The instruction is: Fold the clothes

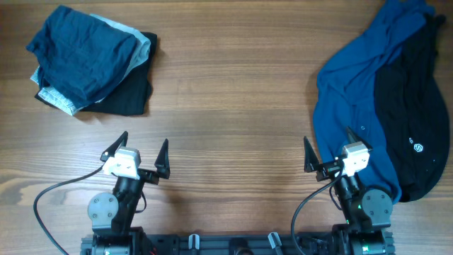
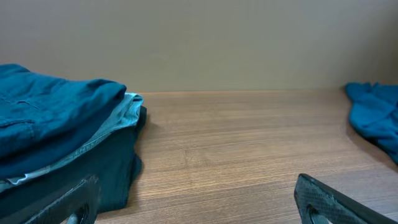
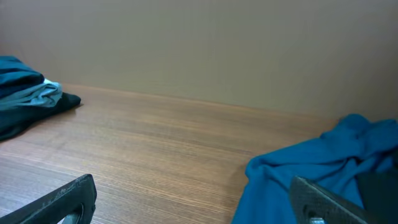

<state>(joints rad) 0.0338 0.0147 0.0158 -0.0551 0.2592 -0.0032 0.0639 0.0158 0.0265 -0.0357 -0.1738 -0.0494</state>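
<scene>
Overhead view: the left gripper (image 1: 145, 137) and right gripper (image 1: 326, 134) sit at the near edge of the wooden table (image 1: 233, 106), each with its fingers spread wide apart and gripping nothing. A folded stack (image 1: 92, 64), topped by a dark navy-blue garment (image 1: 81, 53) over pale blue and black layers, lies at the far left. An unfolded blue buttoned shirt (image 1: 354, 92) sprawls along the right side, overlapping a black piece (image 1: 414, 120) with a white logo, its near part just beside the right gripper.
</scene>
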